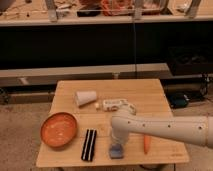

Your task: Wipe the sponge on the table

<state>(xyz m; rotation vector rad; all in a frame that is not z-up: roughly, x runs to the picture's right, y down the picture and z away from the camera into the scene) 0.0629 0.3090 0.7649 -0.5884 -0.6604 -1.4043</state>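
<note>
The blue-grey sponge (116,150) lies flat near the front edge of the light-wood table (150,92). My gripper (117,141) comes down on it from above, at the end of the white arm reaching in from the right. The wrist hides the top of the sponge and the fingertips.
An orange bowl (59,129) sits at the front left, a black ribbed block (89,144) beside the sponge, a carrot (146,143) to its right. A tipped white cup (85,97) and a white packet (118,105) lie behind. A grey shelf bench (100,71) runs behind the table.
</note>
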